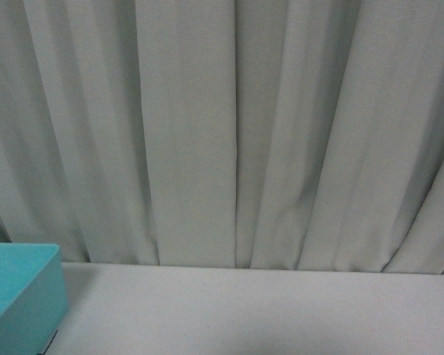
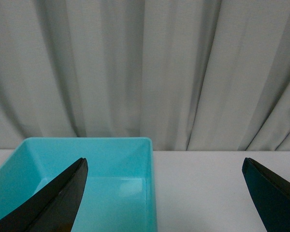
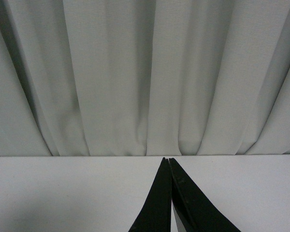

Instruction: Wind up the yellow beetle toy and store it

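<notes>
Left jaws apart facing bin (image 2: 87,157), right jaws touching

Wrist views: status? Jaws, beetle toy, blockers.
Left gripper: jaws wide open, empty, facing teal bin. Right gripper: jaws shut, nothing between. Yellow beetle toy: not in any view. No obstruction seen on table.
</notes>
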